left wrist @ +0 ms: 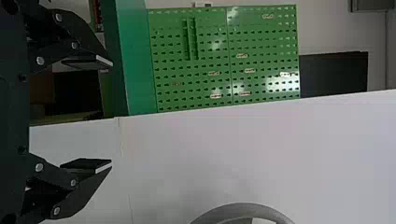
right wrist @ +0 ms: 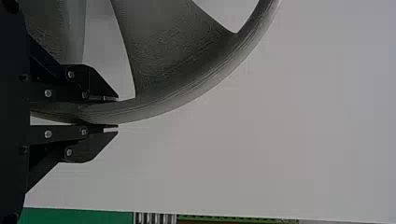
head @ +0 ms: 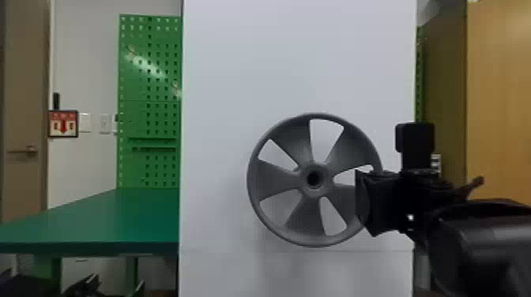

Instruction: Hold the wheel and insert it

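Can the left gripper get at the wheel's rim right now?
Probably yes: the left gripper is open, and nothing visible blocks the left side of the wheel; the right gripper holds it by the right side.

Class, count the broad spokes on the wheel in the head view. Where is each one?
5 spokes on the wheel: upper left, upper right, left, bottom, lower right. The right gripper seems to hide the last one's outer end.

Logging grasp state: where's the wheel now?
In the head view, the wheel is right of centre, before the white panel, its right-side rim held in the right gripper.
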You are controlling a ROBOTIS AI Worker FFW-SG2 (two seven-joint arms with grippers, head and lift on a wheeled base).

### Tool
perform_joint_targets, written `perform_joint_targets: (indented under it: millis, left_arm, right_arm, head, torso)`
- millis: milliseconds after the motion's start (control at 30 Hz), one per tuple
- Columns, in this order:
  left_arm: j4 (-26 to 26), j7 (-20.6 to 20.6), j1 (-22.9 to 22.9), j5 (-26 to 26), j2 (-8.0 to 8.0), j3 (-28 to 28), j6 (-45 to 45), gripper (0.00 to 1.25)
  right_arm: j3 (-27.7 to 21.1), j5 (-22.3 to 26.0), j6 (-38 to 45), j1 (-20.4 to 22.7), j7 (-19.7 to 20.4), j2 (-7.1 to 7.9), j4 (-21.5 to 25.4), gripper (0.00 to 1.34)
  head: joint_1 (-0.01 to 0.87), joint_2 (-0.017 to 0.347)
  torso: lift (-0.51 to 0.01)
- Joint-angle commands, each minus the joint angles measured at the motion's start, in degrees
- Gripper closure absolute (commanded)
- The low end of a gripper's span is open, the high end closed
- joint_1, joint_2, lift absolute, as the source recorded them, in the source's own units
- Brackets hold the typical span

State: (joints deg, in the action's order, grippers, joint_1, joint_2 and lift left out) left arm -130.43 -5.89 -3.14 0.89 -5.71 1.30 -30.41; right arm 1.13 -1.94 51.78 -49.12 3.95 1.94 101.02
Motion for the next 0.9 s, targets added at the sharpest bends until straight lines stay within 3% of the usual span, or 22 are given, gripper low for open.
perform_joint_targets:
  millis: [0,700,867]
  left_arm:
    - [0.1,0.0,0.0,-0.2,0.00,-0.2,0.0,0.50]
    - [0.0,0.0,0.2,0.1,0.00,-0.1,0.0,0.50]
    - [0.0,0.0,0.2,0.1,0.00,-0.2,0.0,0.50]
  right_arm:
    - [-0.2,0.0,-0.1,-0.1,0.0,0.08,-0.4,1.19]
    - [-1.0,0.0,-2.7,-0.4,0.1,0.17,-3.7,1.19]
    - [-1.1,0.7,-2.7,-1.1,2.5,-0.35,-4.8,1.19]
  head:
    - [0.000,0.002]
    - [0.000,0.002]
    - [0.000,0.002]
  torso:
    - [-0.498]
    - [-0.498]
    - [-0.498]
